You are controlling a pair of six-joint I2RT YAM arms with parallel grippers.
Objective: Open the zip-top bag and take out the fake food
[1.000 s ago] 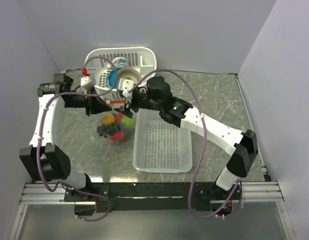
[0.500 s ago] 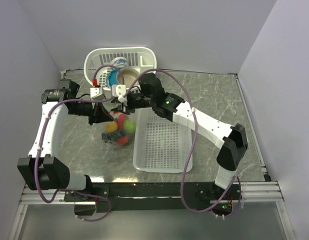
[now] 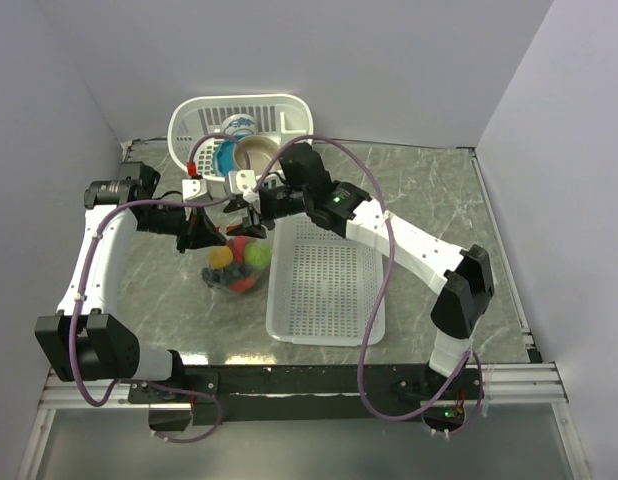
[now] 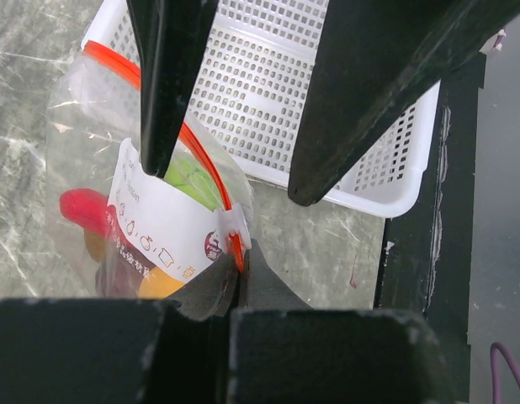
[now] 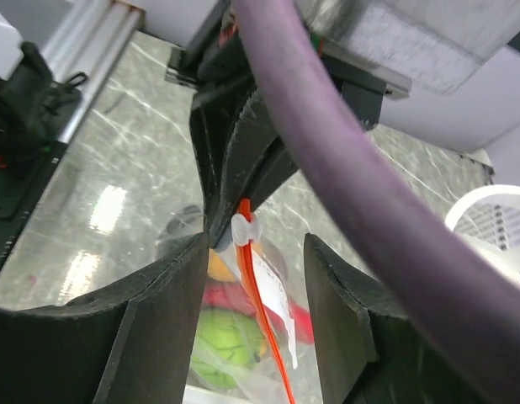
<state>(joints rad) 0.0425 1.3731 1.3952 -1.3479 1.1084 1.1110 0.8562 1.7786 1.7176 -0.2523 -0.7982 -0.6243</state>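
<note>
The zip-top bag hangs just left of the flat basket, holding a yellow-orange fruit, a green lime, red pieces and dark grapes. My left gripper is shut on the end of the orange-red zip strip, next to the white slider; the left wrist view shows the pinch between my left gripper jaws. My right gripper is open. In the right wrist view my right gripper straddles the slider and strip without clamping them. The lime shows through the plastic.
A flat white mesh basket lies right of the bag. A taller white basket at the back holds a blue bowl and a beige bowl. Walls close in on the left, back and right.
Both grippers have come down a little, still close together over the bag. The bag has sunk slightly toward the table.
</note>
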